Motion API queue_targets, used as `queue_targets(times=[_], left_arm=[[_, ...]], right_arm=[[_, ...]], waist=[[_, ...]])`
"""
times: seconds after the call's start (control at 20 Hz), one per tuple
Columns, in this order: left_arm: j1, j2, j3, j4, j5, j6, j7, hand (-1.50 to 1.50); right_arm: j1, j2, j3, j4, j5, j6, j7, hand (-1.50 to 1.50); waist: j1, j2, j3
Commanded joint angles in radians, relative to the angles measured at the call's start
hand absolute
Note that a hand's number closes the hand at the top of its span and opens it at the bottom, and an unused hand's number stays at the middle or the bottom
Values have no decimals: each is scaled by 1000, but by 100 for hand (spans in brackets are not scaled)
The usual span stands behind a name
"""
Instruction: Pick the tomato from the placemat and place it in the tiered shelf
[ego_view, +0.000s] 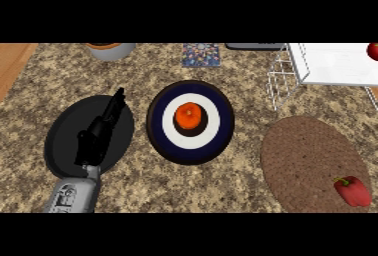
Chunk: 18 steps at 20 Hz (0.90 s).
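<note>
L hand (96, 135) fingers straight, holding nothing, over black plate (63, 125) | R hand not seen | tomato (373, 50) on white shelf (332, 65), top right, cut off by edge | brown mat (310, 155) has red pepper (353, 191) | orange thing (189, 116) on blue-white plate (190, 145), hard to tell what | cup (111, 50) cut off at top

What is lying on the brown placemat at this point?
Only a red bell pepper lies on the brown placemat, near its lower right edge. No tomato shows there. The orange fruit sits on the ringed plate instead. Nothing covers the mat.
</note>
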Motion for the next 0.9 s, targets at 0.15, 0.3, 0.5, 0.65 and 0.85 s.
queue_targets(times=[0.15, 0.3, 0.5, 0.65, 0.85], left_arm=[[-17, 30, 44, -17, 50, -33, 37, 0], [19, 3, 8, -15, 10, -2, 9, 0], [57, 26, 25, -34, 18, -13, -13, 0], [40, 10, 8, -79, -1, 15, 40, 0], [63, 28, 15, -102, 8, -3, 49, 0]], right_arm=[[40, -189, -112, -71, -72, 79, 182, -150], [136, -222, -156, -65, -108, 143, 250, -150], [287, -331, -214, -131, -154, 323, 325, -150], [434, -348, -338, -115, -233, 406, 254, -150], [601, -416, -480, -67, -298, 560, 137, -150]], waist=[[-20, -5, 0], [-19, -4, 0], [-35, -8, 0], [-35, -8, 2], [-37, -7, 2]])
